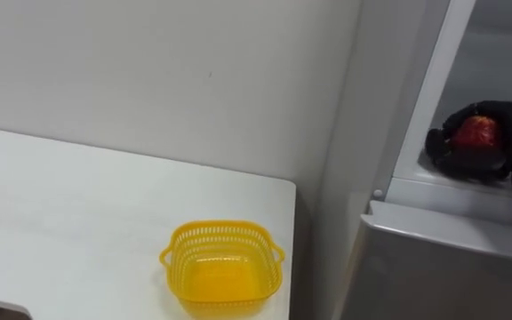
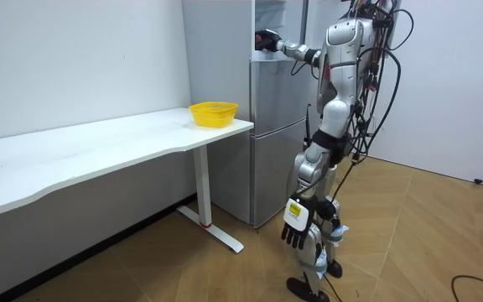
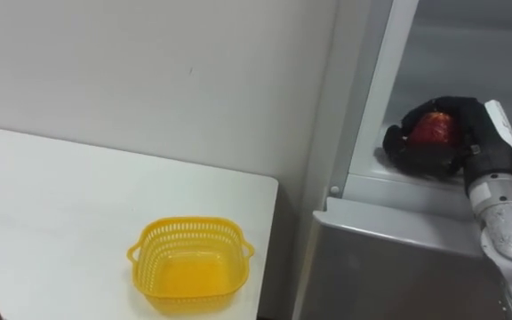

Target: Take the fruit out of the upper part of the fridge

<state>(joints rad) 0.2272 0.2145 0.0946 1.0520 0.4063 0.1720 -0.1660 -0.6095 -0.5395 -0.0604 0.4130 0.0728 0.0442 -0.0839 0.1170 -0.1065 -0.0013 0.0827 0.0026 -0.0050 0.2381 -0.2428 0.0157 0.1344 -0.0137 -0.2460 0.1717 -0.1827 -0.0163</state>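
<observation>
In upper fridge (image 3: 469,53), right hand (image 3: 476,133) clasping red fruit (image 3: 434,127), basket (image 3: 189,228) on table (image 3: 52,204)

In the upper right of the frame, the black right hand (image 3: 480,133) curls round a round red fruit (image 3: 434,128) inside the open grey metal fridge (image 3: 389,258). At lower centre, a yellow plastic lattice basket (image 3: 188,233) sits on the white table (image 3: 52,204).

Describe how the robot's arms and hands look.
The right hand is black and human-shaped, with a small white tag at its back and a silver-grey cylindrical wrist behind it. The left hand is black too, with a white tag. Both arms are silver-grey with darker joints.
</observation>
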